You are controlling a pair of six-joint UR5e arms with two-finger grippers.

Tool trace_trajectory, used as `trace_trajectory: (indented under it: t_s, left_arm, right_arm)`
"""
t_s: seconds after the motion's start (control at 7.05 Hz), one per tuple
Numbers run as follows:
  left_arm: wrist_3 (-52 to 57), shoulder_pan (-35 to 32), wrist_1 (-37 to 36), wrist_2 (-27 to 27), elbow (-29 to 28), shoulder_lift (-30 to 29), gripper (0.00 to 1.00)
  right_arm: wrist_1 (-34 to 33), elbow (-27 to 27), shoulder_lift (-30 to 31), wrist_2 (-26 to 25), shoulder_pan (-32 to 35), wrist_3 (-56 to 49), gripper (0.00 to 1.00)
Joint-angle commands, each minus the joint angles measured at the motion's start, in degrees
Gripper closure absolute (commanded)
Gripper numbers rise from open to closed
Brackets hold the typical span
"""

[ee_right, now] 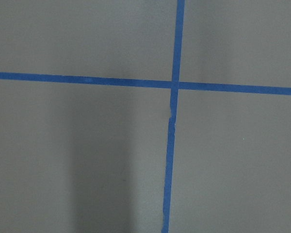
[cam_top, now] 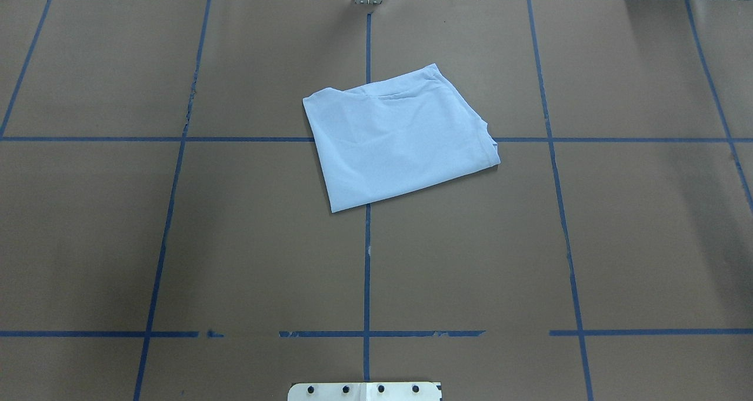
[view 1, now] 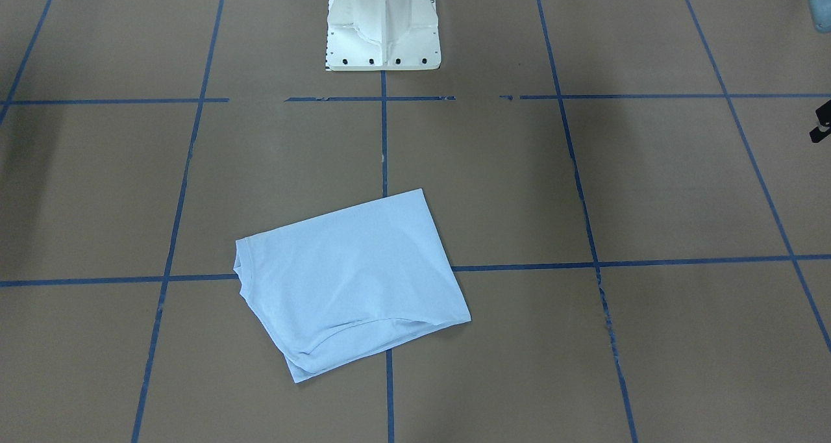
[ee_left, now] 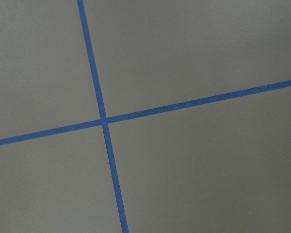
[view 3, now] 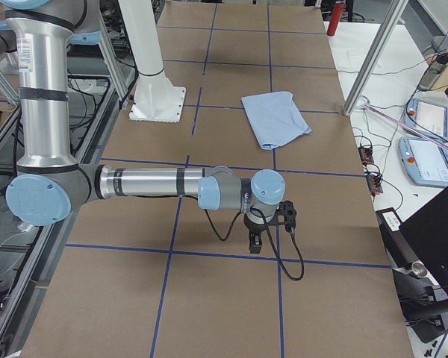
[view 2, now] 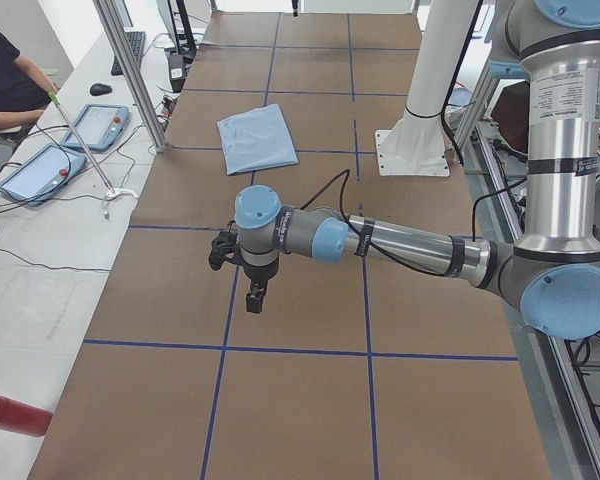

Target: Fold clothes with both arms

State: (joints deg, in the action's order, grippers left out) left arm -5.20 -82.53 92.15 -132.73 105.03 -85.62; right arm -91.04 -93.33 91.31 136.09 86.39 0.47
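The clothes are one pale light-blue T-shirt [cam_top: 400,133], folded into a compact, slightly skewed rectangle that lies flat on the brown table, also seen in the front view [view 1: 354,277]. No gripper touches it. The left arm reaches low over the table far from the T-shirt [view 2: 257,137], and its left gripper [view 2: 255,296] points down above a blue tape line. The right gripper [view 3: 255,242] hangs the same way at the opposite end, well away from the T-shirt [view 3: 276,117]. Whether either gripper is open or shut, I cannot tell. Both wrist views show only bare table and crossed tape.
The white pedestal base [view 1: 383,27] stands at the robot's side of the table. A person [view 2: 5,80] sits by two teach pendants [view 2: 40,170] on a side bench. A red cylinder [view 2: 15,413] lies near that bench. Metal posts [view 2: 130,70] flank the table.
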Motion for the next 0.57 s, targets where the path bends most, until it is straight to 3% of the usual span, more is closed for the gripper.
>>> trace_trajectory:
  t_s: [0.0,0.43]
  left_arm:
    - [-0.77,0.0,-0.31,0.02,0.18,0.45,0.0]
    - [-0.77,0.08,-0.66,-0.16,-0.35,0.36,0.0]
  right_arm:
    - [0.42,0.08,0.27,0.14,0.0,-0.03,0.0]
    - [0.51,-0.01,0.36,0.32,0.0,0.06,0.0]
